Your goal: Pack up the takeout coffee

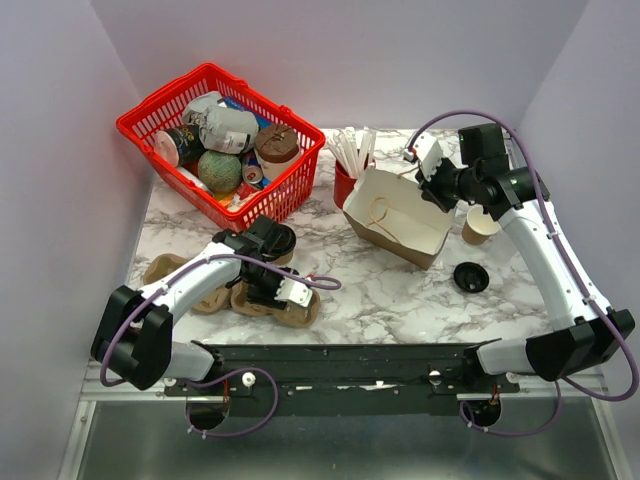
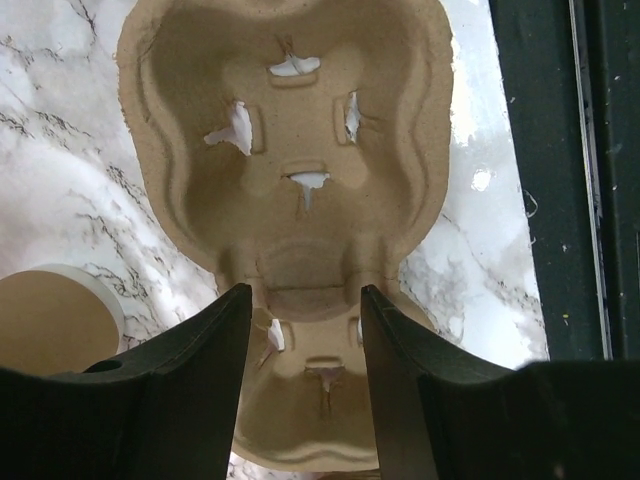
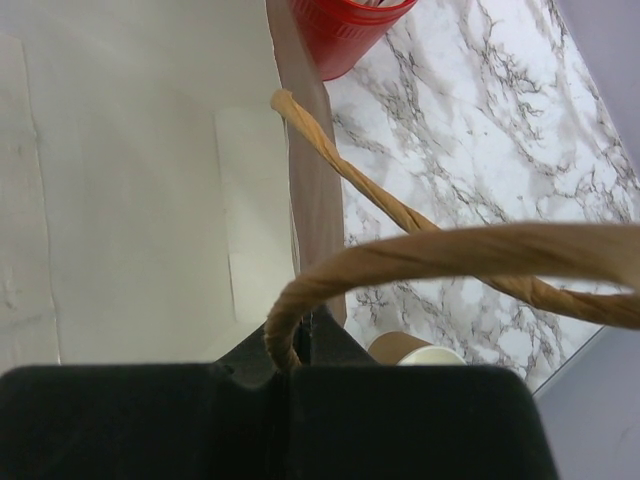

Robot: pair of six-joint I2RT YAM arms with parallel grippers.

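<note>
A black round lid over a brown body [image 1: 277,240] stands right behind my left wrist; it looks like the takeout coffee, partly hidden by the arm. A brown round face with a pale rim [image 2: 50,322] shows at the lower left of the left wrist view. My left gripper [image 1: 283,290] [image 2: 305,300] is open and empty, its jaws either side of a pulp cup carrier [image 2: 290,150]. My right gripper [image 1: 432,178] [image 3: 300,345] is shut on the twisted paper handle [image 3: 420,255] of the open paper bag [image 1: 400,215], whose white inside [image 3: 130,180] faces up.
A red basket [image 1: 165,112] full of groceries stands at the back left. A red straw cup [image 1: 350,182] [image 3: 345,30] is behind the bag. A lidless tan cup [image 1: 480,226] [image 3: 420,350] and a loose black lid [image 1: 470,277] lie right of the bag. More pulp carriers [image 1: 165,270] lie at the front left.
</note>
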